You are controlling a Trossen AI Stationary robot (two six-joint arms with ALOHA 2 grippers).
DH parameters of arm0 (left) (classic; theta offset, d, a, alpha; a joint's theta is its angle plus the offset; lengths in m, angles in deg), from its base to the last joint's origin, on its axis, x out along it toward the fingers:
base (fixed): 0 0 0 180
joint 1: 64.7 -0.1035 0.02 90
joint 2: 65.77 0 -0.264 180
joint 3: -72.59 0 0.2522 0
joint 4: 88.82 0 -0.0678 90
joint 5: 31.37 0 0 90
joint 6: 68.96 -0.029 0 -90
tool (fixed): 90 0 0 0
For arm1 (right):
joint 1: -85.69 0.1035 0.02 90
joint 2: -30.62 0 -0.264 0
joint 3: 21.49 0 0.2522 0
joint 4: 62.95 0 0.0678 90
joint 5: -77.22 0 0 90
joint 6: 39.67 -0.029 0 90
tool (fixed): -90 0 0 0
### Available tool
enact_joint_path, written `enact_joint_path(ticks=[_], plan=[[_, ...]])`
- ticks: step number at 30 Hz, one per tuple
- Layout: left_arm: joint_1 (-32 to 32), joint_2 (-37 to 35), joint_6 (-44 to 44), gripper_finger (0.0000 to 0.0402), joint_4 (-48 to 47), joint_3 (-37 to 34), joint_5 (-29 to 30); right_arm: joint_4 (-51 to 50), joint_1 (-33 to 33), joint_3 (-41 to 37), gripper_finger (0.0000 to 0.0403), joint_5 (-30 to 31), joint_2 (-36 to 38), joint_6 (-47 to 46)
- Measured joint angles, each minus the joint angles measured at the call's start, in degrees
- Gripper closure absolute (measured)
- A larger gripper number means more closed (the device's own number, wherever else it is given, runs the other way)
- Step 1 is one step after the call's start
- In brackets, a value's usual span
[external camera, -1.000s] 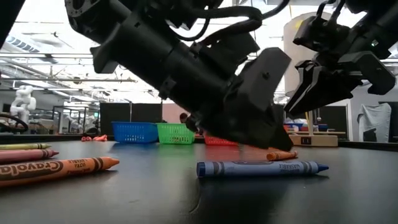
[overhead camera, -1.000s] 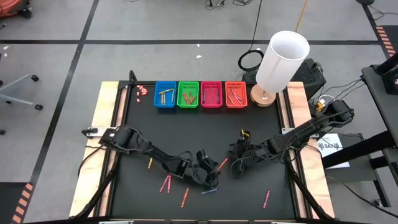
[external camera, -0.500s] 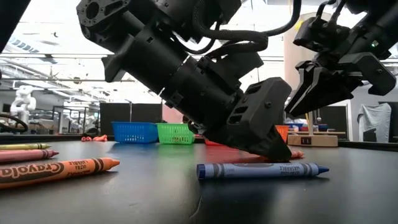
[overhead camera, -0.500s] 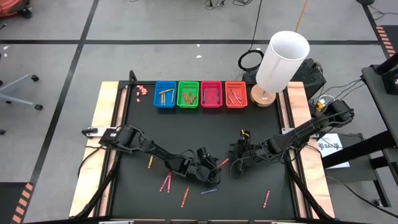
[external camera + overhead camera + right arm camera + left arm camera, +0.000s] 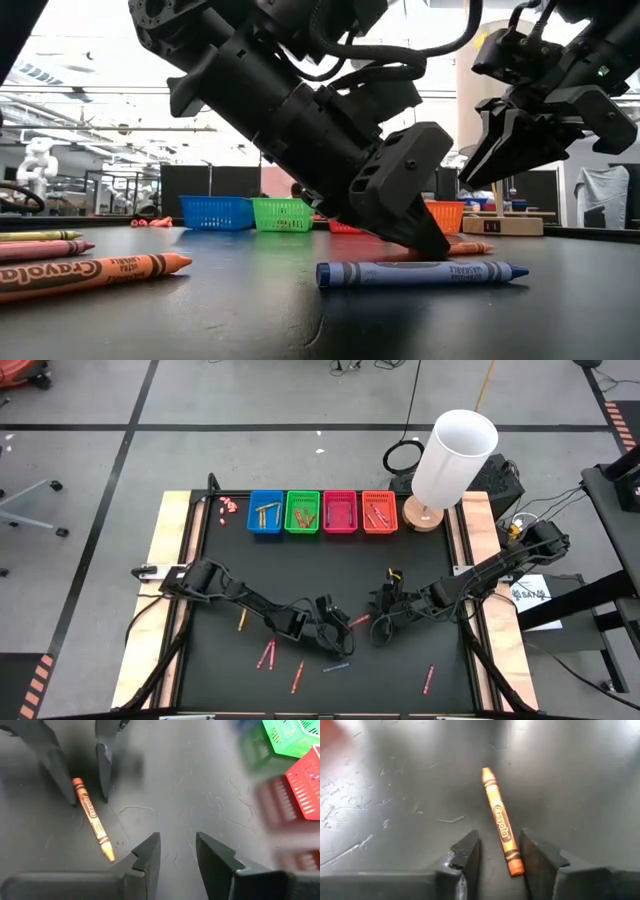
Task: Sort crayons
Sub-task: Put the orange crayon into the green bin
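**Crayons: six loose on the mat, one between the left fingers**

You had seven crayons lying loose on the black table (image 5: 400,575), counting from above: an orange crayon (image 5: 359,620) near the middle, a yellow one (image 5: 241,621) toward the left, a pink pair (image 5: 268,654) side by side, a red-orange one (image 5: 297,677) near the front edge, a blue crayon (image 5: 337,667) just beside the left arm's tip, and a pink one (image 5: 429,679) at the front right. Four baskets stood in a row at the far edge: blue (image 5: 265,512), green (image 5: 302,511), pink (image 5: 340,512) and orange (image 5: 379,512), each with some crayons inside; I could not count those.

Your left gripper (image 5: 498,851) was stretched low and steeply tilted toward the table's centre, its tips down at the mat. Its fingers stood narrowly apart on either side of the orange crayon's rear end, which lay flat on the mat. Whether they touched it I could not tell.

Your right gripper (image 5: 176,852) hung above the mat just to the right of that crayon, angled down, fingers a little apart and holding nothing.
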Motion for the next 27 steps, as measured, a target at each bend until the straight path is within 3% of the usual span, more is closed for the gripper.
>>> enact_joint_path(ticks=[5,13,22,27], plan=[[-1.7,-0.3,-0.4,0.0301,-0.7,0.0,-1.5,0.0,0.0,0.0,0.0293,0.0,0.0,0.0],[-3.9,-0.5,-4.6,0.0342,-0.9,0.0,-12.5,0.0,0.0,0.0,0.0293,0.0,0.0,0.0],[-4.3,-0.5,-6.0,0.0392,-1.9,0.0,-13.0,0.0,0.0,0.0,0.0293,0.0,0.0,0.0],[-4.1,-1.0,-6.1,0.0394,-2.3,0.0,-11.2,0.0,0.0,0.0,0.0293,0.0,0.0,-0.4]])
